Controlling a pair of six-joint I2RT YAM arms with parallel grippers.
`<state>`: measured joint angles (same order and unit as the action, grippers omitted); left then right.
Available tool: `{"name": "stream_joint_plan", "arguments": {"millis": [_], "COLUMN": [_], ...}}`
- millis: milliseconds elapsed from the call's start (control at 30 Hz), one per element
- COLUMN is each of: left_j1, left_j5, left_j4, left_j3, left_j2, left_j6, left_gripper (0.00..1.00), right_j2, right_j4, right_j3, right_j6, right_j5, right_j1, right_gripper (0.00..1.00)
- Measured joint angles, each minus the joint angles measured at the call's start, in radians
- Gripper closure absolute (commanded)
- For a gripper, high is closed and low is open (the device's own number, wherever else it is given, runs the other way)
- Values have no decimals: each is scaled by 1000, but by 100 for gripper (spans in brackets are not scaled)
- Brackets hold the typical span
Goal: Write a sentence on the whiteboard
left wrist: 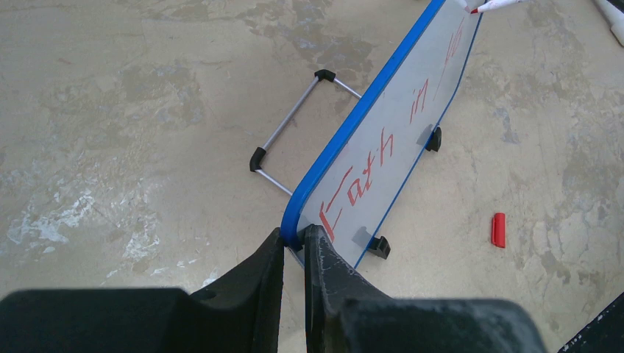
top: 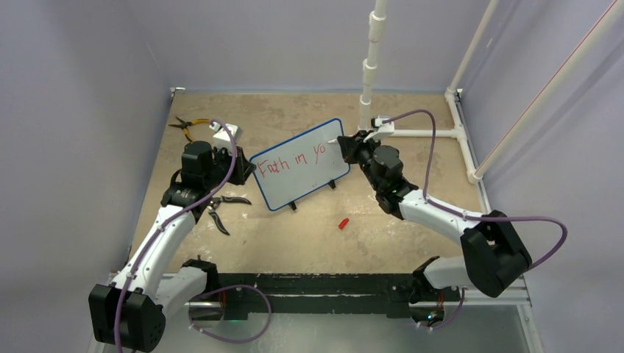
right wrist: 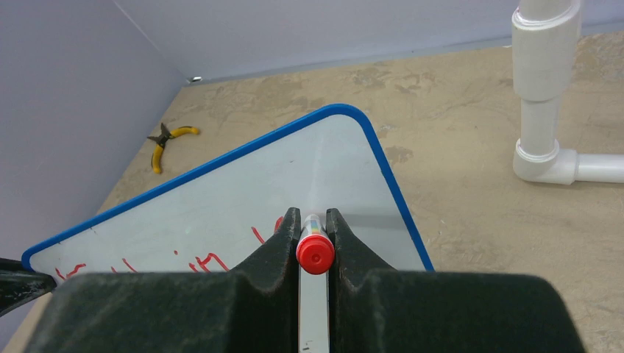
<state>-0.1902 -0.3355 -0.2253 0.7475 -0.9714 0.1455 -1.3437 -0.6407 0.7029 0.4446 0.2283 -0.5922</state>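
The whiteboard (top: 309,180), blue-framed, stands tilted on its black feet mid-table. Red lettering of the sentence (top: 291,163) reads roughly "Faith in yo" along its upper part. My left gripper (left wrist: 294,237) is shut on the board's left frame corner (left wrist: 291,217). At the board's right end, my right gripper (right wrist: 313,215) is shut on a white marker with a red end (right wrist: 315,254), which points at the whiteboard (right wrist: 221,191). The marker's tip (left wrist: 486,7) sits on the writing line, below the board's top edge, just past the last letter (top: 319,151).
A red marker cap (top: 343,223) lies in front of the board. Black cutters (top: 224,209) rest by the left arm, and yellow pliers (top: 190,125) lie at the back left. A white PVC pipe frame (top: 371,59) rises behind the board. The board's wire stand (left wrist: 291,125) props its back.
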Motion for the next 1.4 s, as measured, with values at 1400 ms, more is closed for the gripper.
{"name": "stream_joint_plan", "arguments": {"millis": [1400], "left_j1": [0], "left_j5": [0], "left_j4": [0], "left_j3": [0], "left_j2": [0], "left_j6": [0], "left_gripper": [100], "right_j2": [-9], "right_j4": [57], "right_j3": [16], "right_j6": [-11], "right_j5": [69], "right_j1": [4], "right_gripper": [100]}}
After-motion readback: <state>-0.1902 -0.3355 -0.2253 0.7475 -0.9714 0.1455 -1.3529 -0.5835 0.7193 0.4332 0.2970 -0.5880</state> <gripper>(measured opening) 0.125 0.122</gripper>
